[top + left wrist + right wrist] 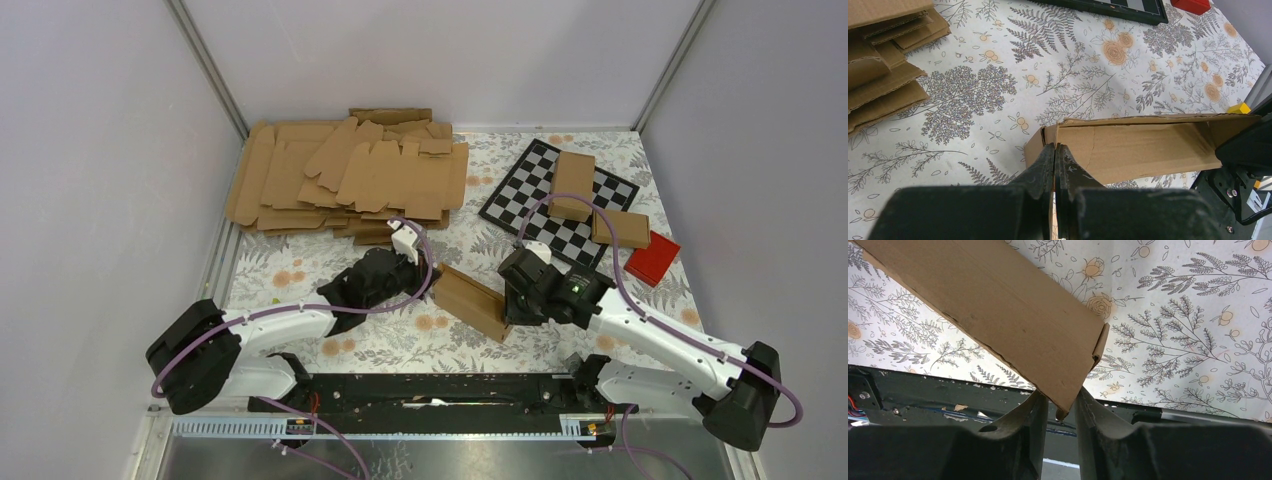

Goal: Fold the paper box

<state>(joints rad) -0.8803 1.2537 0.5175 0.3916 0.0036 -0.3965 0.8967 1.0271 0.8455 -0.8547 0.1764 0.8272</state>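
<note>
Left pincer [1054, 150] pinches the hollow paper box [1138, 145]; right pincer is still part open around its other end.

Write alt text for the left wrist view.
The left gripper is pinched shut on the near end of a half-folded brown paper box, whose open side faces the camera, over a floral tablecloth. Flat cardboard sheets are stacked at the upper left.

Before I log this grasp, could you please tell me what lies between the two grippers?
The paper box spans that stretch: the left gripper pinches one end, the right gripper is still part open around the other, clearest in the top view.
</note>
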